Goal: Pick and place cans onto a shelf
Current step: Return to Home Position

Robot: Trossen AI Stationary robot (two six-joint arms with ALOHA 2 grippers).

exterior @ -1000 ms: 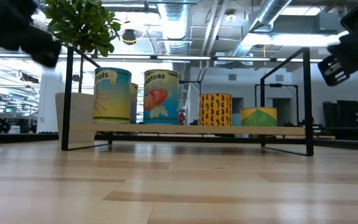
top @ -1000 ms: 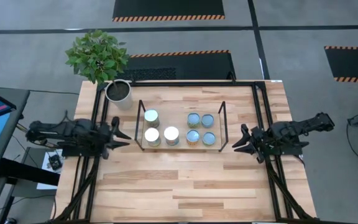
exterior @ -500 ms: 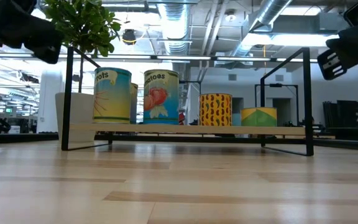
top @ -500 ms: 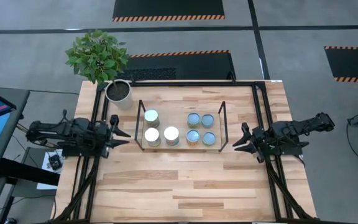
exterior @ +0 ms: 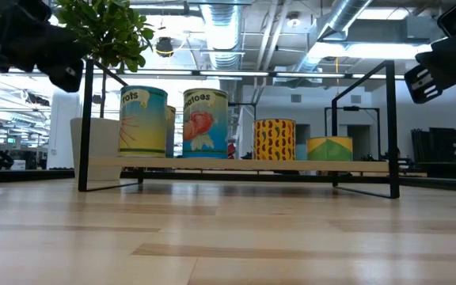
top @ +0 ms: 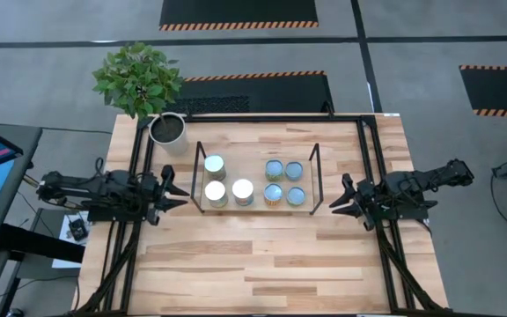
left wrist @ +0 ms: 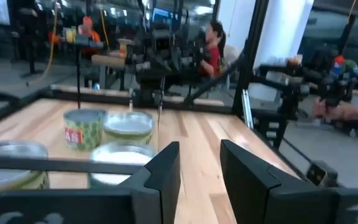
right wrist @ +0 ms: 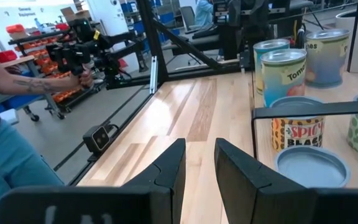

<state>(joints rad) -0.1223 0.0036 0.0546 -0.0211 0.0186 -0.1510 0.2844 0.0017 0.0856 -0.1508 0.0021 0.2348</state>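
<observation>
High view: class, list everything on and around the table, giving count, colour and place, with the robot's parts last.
White-topped cans: three, silver-white lids, left half of the shelf.
Blue-topped cans: four, pale blue lids, right half of the shelf.
Shelf: one, light wood with black wire ends, mid-table.
Plant pot: one, white with a green plant, table's far left corner.
Table: one, light wood with black rails.
Floor mats: several, black with orange-striped edges, on the grey floor.
Left end effector: one, dark, open, left of the shelf.
Right end effector: one, dark, open, right of the shelf.
</observation>
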